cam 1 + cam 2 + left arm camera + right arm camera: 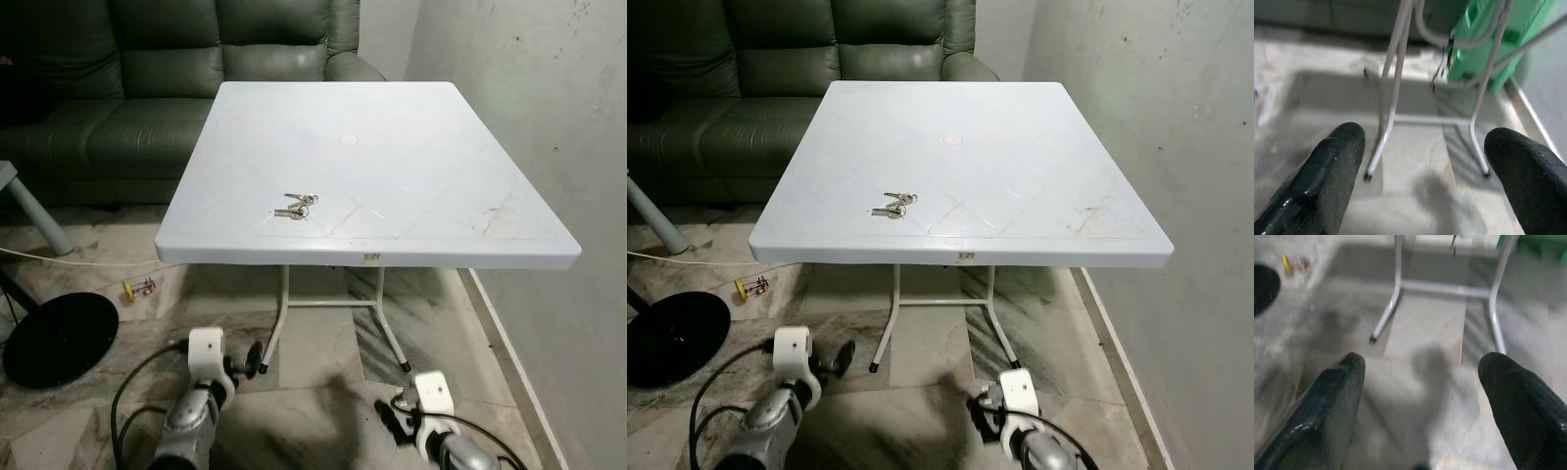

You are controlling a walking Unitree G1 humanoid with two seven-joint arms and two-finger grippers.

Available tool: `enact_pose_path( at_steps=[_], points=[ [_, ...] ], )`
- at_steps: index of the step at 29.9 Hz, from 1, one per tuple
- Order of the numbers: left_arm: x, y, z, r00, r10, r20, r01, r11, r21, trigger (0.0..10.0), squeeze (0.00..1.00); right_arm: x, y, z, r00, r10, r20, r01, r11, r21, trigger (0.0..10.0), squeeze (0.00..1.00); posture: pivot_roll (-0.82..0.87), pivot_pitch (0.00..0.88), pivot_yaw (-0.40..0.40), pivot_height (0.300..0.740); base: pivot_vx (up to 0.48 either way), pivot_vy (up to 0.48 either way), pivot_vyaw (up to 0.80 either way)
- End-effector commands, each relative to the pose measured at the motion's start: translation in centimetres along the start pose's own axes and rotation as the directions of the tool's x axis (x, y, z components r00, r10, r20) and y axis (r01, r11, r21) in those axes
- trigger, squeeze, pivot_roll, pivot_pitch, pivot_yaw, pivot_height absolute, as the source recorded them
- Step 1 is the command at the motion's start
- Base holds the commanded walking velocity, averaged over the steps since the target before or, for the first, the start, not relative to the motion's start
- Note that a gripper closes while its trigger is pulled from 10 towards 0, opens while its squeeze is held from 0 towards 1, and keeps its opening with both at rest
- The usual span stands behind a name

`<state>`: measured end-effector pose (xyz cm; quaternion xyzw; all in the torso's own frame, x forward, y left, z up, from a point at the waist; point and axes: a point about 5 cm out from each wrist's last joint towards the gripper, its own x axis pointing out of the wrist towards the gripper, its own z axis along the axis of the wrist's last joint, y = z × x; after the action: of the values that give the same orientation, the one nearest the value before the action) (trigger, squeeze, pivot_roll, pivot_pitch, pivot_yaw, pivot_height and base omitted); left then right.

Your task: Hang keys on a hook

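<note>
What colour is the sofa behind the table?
Dark green leather sofa, clearest in the left eye view.

Your left silver arm hangs low, its white wrist block upright above the left claw [1420, 171], whose two long black fingers [1327, 171] stand wide apart with nothing between them. Your right silver arm hangs low too, well apart from the left claw, with black cable looping beside its white wrist. The right claw [1420, 401] points down and forward, its two black fingers [1518, 406] spread as wide as the left claw's, gripping nothing.
</note>
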<state>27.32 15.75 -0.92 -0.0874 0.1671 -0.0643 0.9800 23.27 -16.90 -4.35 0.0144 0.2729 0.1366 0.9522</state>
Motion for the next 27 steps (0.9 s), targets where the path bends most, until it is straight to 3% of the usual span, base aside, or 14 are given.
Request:
enact_pose_path(
  at_steps=[1,4,9,14,18,20,24,27],
  points=[
    [0.0,0.1,0.7,0.999,0.000,0.046,0.000,1.000,0.002,10.0,0.00,0.0,-0.2,0.7,0.999,-0.001,0.048,0.001,1.000,0.009,10.0,0.00,0.01,0.000,-0.011,0.740,0.000,0.000,0.00],
    [0.1,0.0,2.3,0.987,-0.009,0.158,0.008,1.000,0.007,10.0,0.00,0.1,-0.5,2.7,0.983,-0.001,0.181,0.000,1.000,0.009,10.0,0.00,0.02,0.000,-0.013,0.740,0.000,0.000,0.00],
    [-0.3,-0.3,3.3,0.971,-0.017,0.237,0.018,1.000,-0.001,10.0,0.00,-0.2,-0.7,3.8,0.961,-0.002,0.278,0.001,1.000,0.003,10.0,0.00,0.03,0.000,-0.015,0.740,0.000,0.000,0.00],
    [-1.1,-0.2,6.3,0.930,0.023,0.368,-0.042,0.998,0.046,10.0,0.00,-0.7,-1.1,7.0,0.890,-0.048,0.454,0.035,0.999,0.036,10.0,0.00,0.03,0.000,-0.019,0.740,0.000,0.000,0.00],
    [-1.3,0.1,8.4,0.904,0.072,0.420,-0.091,0.996,0.024,10.0,0.00,-1.0,-1.2,9.1,0.847,-0.069,0.527,0.062,0.998,0.031,10.0,0.00,0.04,0.000,-0.022,0.740,0.000,0.000,0.00],
    [-1.3,0.0,10.0,0.889,0.063,0.454,-0.089,0.995,0.036,10.0,0.00,-1.0,-1.4,10.8,0.819,-0.088,0.567,0.085,0.996,0.030,10.0,0.00,0.04,0.000,-0.025,0.740,0.000,0.000,0.00],
    [-1.3,0.0,11.0,0.881,0.046,0.471,-0.071,0.997,0.037,10.0,0.00,-0.9,-1.5,11.8,0.805,-0.101,0.584,0.100,0.994,0.033,10.0,0.00,0.04,0.000,-0.027,0.740,0.000,0.000,0.00],
    [-1.3,-0.5,13.5,0.864,0.010,0.503,-0.036,0.999,0.041,10.0,0.00,-0.9,-1.5,14.3,0.775,-0.134,0.617,0.131,0.990,0.050,10.0,0.00,0.04,0.000,-0.030,0.740,0.000,0.000,0.00]
  ],
)
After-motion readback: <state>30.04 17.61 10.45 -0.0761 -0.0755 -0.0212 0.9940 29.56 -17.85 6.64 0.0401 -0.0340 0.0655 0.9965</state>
